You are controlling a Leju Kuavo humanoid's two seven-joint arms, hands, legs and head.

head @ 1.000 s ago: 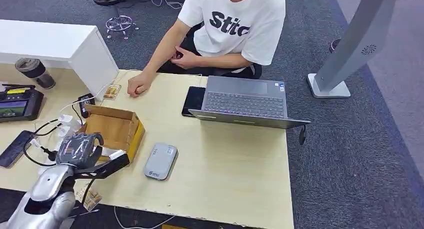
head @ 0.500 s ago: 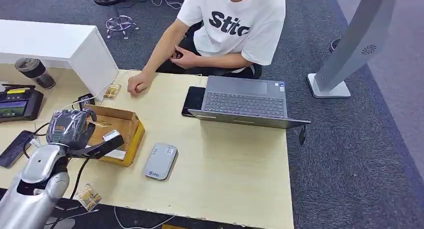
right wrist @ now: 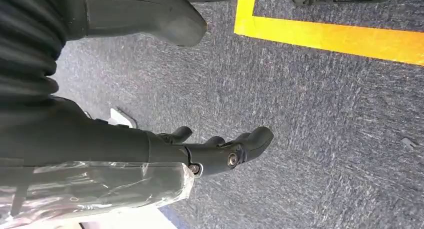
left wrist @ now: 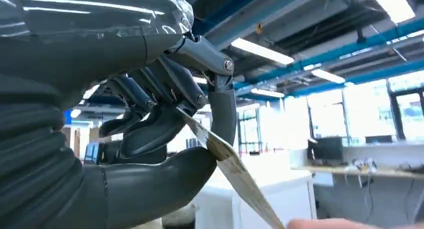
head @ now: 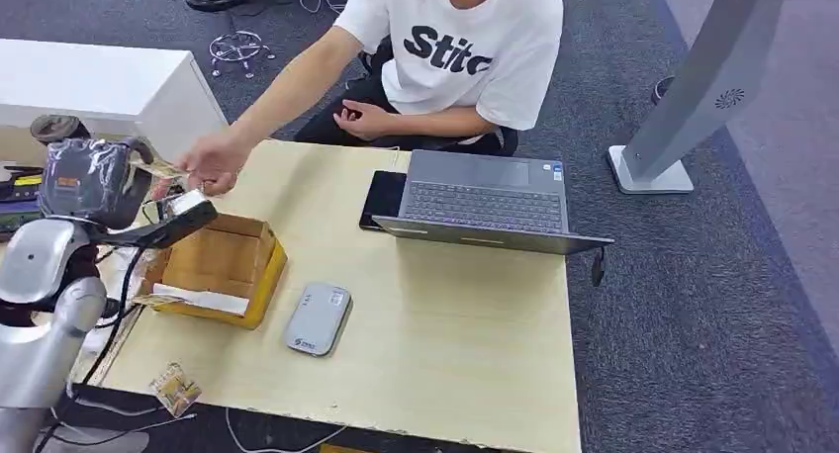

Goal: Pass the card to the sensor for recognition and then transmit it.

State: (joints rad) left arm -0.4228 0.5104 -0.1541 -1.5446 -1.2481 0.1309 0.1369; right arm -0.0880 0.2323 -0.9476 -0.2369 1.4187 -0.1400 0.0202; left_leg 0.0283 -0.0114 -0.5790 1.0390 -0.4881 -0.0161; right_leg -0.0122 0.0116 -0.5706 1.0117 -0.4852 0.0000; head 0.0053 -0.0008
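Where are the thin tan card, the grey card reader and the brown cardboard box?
thin tan card (left wrist: 235, 171): left wrist view, mid-face.
grey card reader (head: 318, 318): head view, top centre.
brown cardboard box (head: 267, 265): head view, right wall.

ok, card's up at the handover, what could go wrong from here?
The left hand pinches the card near one end only, so it could slip or bend as the person's hand pulls. If dropped, it may land in the open cardboard box below, among the cables there.
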